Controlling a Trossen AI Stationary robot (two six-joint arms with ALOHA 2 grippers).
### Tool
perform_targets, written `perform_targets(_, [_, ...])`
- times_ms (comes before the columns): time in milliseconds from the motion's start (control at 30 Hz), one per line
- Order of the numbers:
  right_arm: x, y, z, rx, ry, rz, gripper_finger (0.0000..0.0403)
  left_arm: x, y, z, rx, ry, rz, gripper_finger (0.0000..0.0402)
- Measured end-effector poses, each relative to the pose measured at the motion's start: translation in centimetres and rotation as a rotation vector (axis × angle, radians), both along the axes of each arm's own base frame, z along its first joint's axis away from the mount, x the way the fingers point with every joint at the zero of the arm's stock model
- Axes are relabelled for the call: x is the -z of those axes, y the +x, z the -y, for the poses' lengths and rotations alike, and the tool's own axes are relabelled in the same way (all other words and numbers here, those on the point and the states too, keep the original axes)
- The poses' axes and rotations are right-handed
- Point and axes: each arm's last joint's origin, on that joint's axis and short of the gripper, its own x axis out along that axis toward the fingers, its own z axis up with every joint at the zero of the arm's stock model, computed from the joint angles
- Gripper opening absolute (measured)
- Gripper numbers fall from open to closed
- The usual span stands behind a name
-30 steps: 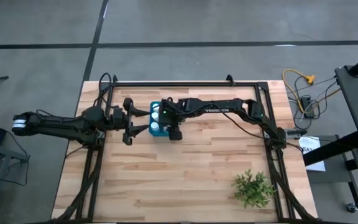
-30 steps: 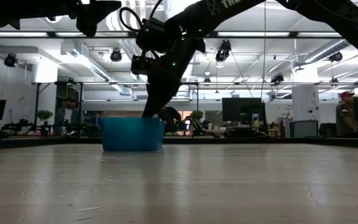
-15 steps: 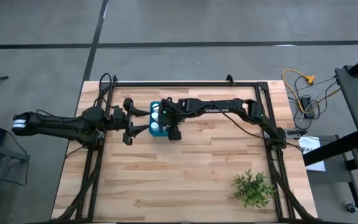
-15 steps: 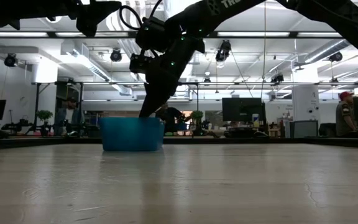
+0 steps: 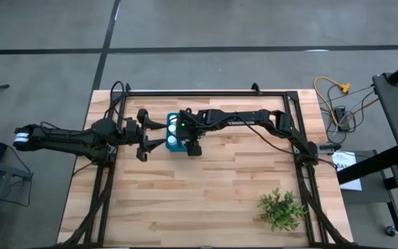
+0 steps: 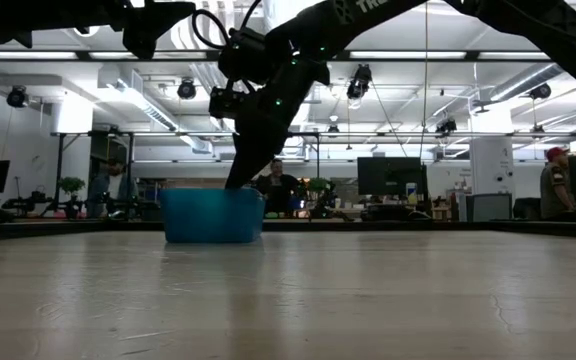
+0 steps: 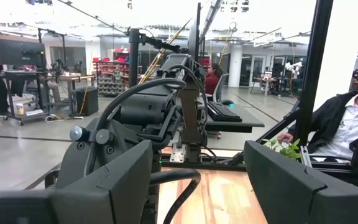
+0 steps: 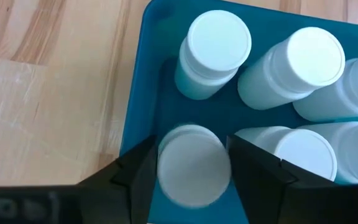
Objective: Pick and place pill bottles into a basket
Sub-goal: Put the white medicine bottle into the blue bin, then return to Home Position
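The blue basket (image 5: 171, 119) stands on the wooden table, left of its middle; in the low view the basket (image 6: 213, 218) hides what is inside. Several white pill bottles (image 8: 219, 53) stand upright in the basket (image 8: 138, 93). My right gripper (image 8: 194, 168) reaches down into the basket's corner, open, one finger close on either side of one more pill bottle (image 8: 194, 163), which stands upright in the basket. My left gripper (image 5: 146, 133) hovers open, level, just left of the basket, with nothing between its fingers (image 7: 120, 180). My right gripper comes slanting down from above, its fingers (image 8: 138, 171) standing close against the two sides of the bottle's white cap (image 8: 194, 149). I cannot tell whether they touch the cap.
A green plant (image 5: 280, 209) sits at the table's near right corner. A black frame (image 5: 206, 93) runs along the table's far edge and down both sides. Bare wood lies between the basket and the plant. People sit at desks beyond the table.
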Motion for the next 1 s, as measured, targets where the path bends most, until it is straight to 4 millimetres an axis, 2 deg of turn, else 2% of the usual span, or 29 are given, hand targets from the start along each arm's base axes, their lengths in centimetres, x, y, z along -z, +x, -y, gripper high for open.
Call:
perform_targets(400, [0.0, 0.0, 0.2, -0.008, -0.007, 0.002, 0.0196, 0.0, 0.0, 0.0, 0.000, 0.000, 0.000, 0.0238])
perform_targets(600, [-0.7, -0.1, 0.2, -0.012, -0.012, 0.015, 0.0194, 0.0, 0.0, 0.0, 0.000, 0.000, 0.002, 0.0238])
perform_targets(867, [-3.4, 0.0, 0.1, -0.023, 0.001, 0.014, 0.0194, -0.2, -0.3, 0.0, 0.001, 0.001, 0.018, 0.0238])
perform_targets(1000, [-4.8, 0.1, -0.4, -0.121, 0.149, 0.062, 0.0194, -0.4, -0.6, 0.0, -0.001, 0.001, 0.026, 0.0238])
